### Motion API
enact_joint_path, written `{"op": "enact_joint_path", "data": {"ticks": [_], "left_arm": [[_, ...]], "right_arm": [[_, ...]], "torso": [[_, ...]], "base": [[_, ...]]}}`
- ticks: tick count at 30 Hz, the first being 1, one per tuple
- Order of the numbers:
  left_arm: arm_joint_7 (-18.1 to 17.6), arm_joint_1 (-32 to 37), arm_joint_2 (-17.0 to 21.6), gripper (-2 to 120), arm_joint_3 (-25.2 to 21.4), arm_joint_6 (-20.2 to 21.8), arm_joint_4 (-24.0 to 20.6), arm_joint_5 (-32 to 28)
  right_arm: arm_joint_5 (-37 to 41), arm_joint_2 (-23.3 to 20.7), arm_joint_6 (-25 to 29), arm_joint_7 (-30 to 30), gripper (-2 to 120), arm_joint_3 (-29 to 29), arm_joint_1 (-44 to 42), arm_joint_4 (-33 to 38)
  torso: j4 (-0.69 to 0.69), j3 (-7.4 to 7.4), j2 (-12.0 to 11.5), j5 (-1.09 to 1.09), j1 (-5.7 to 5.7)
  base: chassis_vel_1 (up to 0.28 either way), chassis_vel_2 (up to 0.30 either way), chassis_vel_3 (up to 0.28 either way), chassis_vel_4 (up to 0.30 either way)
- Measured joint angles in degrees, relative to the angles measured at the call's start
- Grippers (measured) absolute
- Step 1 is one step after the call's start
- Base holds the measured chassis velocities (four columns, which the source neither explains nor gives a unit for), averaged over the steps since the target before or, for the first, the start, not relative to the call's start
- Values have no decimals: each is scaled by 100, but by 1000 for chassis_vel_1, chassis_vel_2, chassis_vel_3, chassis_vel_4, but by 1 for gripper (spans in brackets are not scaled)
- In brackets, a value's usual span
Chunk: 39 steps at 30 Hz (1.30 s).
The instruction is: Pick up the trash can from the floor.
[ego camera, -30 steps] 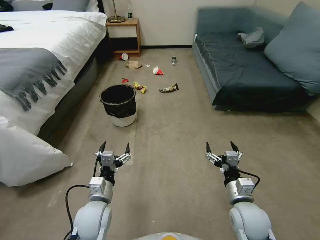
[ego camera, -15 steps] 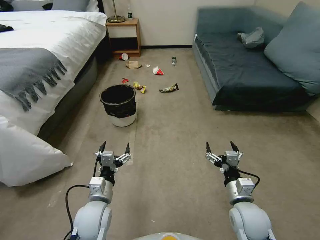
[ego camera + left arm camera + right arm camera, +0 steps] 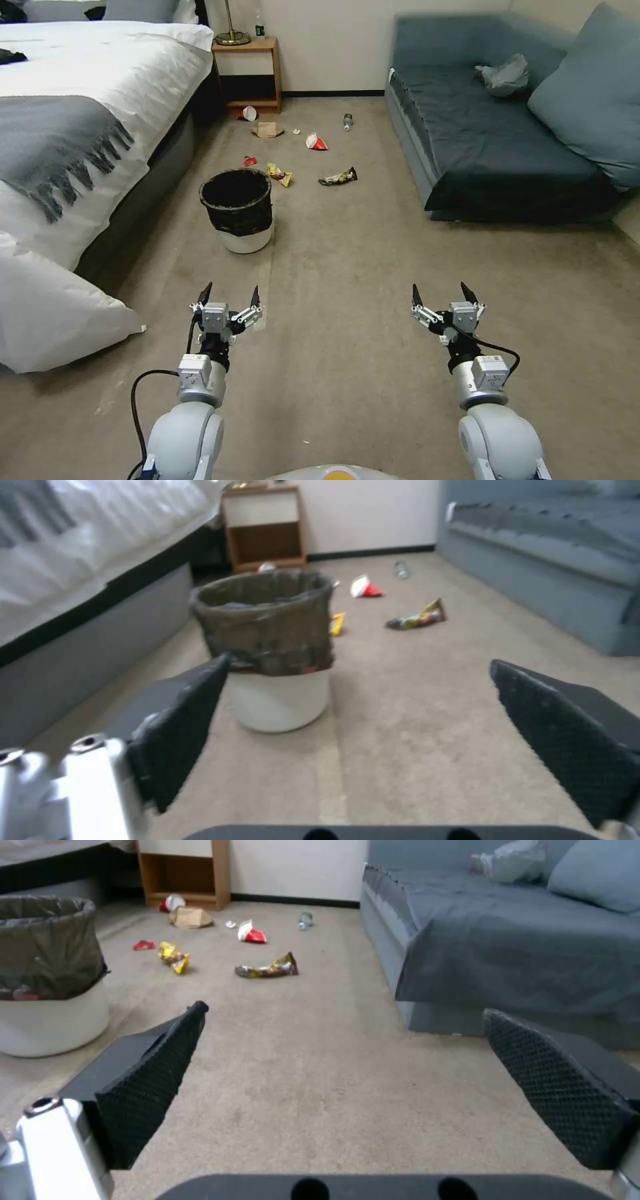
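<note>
From my head view I see the trash can (image 3: 237, 208) standing upright on the floor (image 3: 347, 267) at about 11 o'clock, near the bed (image 3: 87, 107) and well short of the scattered wrappers (image 3: 338, 177) beyond it. My left gripper (image 3: 228, 297) hangs at 7 o'clock, fingers spread wide, holding nothing, well apart from the can. My right gripper (image 3: 444, 296) hangs at 5 o'clock, likewise spread and empty, with the sofa (image 3: 493, 140) at 2 o'clock.
</note>
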Motion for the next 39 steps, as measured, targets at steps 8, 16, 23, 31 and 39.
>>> {"op": "enact_joint_path", "data": {"ticks": [8, 16, 23, 31, 39], "left_arm": [[-135, 9, 472, 100, 790, -1419, 779, -425], [-18, -30, 514, 100, 811, -1535, 848, -606], [39, -49, 497, 100, 741, -1759, 905, -650], [41, -73, 476, 99, 677, -2057, 1003, -687], [44, -79, 463, 99, 673, -2121, 1025, -709]], "right_arm": [[-399, 374, 1418, -156, 100, -7, -971, -97], [-556, 558, 2023, -249, 100, 23, -1338, -186], [-508, 550, 2023, -262, 100, 128, -1288, -178], [-471, 524, 2004, -268, 100, 167, -1252, -150], [-411, 542, 1982, -268, 100, 123, -1231, -160]], "torso": [[-2, 0, 0, 1, 0], [-1, 0, 0, 1, 0], [-1, 0, 0, 1, 0], [-1, 0, 0, 1, 0], [-1, 0, 0, 1, 0]], "base": [[0, 0, 0, 0], [0, 0, 0, 0], [0, 0, 0, 0], [0, 0, 0, 0], [0, 0, 0, 0]]}}
